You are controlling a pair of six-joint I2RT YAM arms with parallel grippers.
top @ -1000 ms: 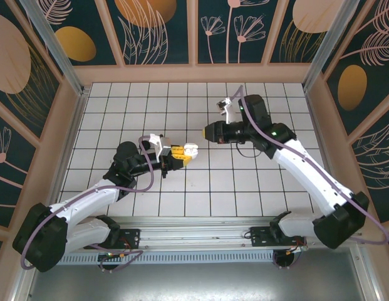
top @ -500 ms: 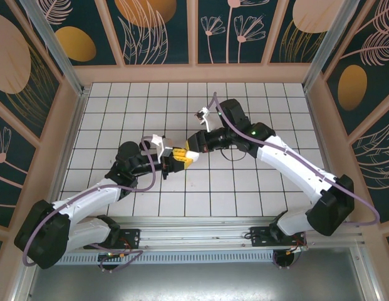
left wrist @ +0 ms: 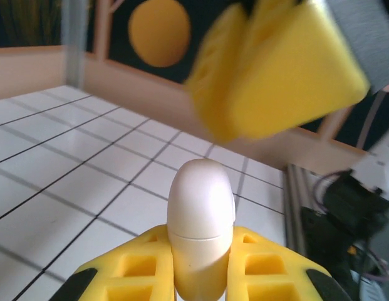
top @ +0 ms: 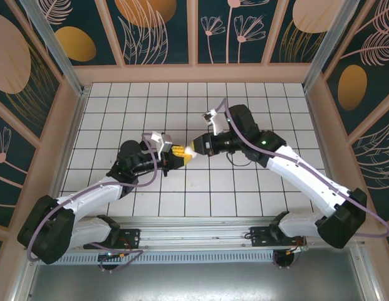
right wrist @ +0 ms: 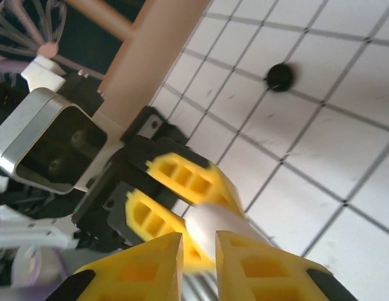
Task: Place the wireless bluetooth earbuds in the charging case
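1. Progress looks early: charging case (left wrist: 200, 207) sits clamped in the left claw (left wrist: 200, 251), lid seemingly shut, so opening and loading remain
2. Just at its top, the right claw (right wrist: 199, 241) hovers, fingers narrowly apart, holding nothing
3. One small black bit (right wrist: 279, 76) lies on the desk (top: 119, 113), well apart; earbud or not, I cannot tell
4. White tiles, dark grout, floral panels (top: 150, 31) around

There are two robot arms, a left arm (top: 100, 188) and a right arm (top: 294, 166). Each arm has two yellow fingers, so that makes four: the left fingers (left wrist: 138, 269) and the right fingers (right wrist: 144, 269). There is one white case (left wrist: 200, 219), between the left fingers. There is one small black dot (right wrist: 279, 76) on the table (right wrist: 344, 144), past the right fingers.
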